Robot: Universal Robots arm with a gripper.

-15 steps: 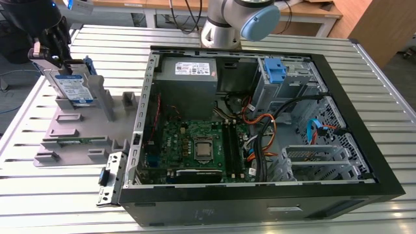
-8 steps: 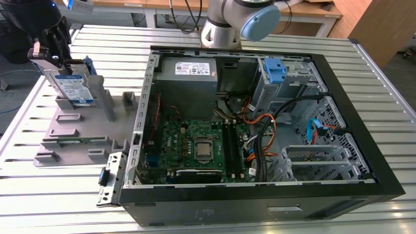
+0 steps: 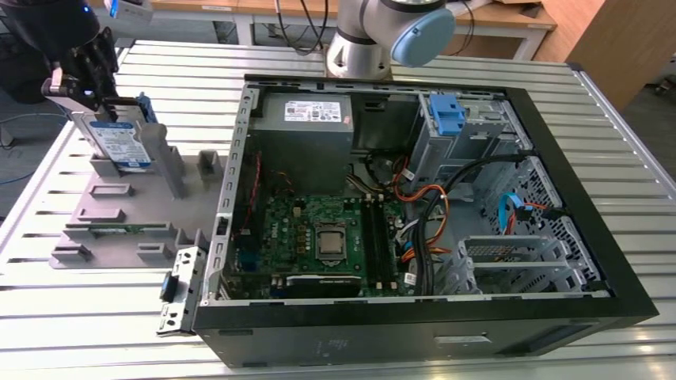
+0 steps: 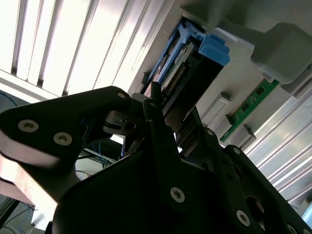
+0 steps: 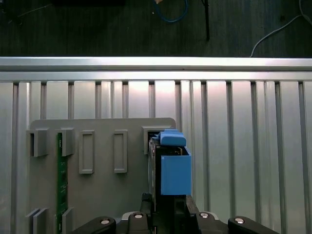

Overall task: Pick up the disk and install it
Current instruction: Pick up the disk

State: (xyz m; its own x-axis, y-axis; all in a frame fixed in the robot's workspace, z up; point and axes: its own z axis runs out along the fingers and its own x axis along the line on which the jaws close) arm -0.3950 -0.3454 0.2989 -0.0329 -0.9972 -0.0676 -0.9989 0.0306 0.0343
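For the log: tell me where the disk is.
At the exterior view's left, the disk stands upright in the grey fixture, beside the open computer case.

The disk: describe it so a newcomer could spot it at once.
Start from the open computer case; on the exterior view's left of it lies a grey fixture tray. The disk stands on edge in that tray, under the gripper. It alone pairs a white-and-blue label with a blue frame; the blue bracket inside the case carries no drive.
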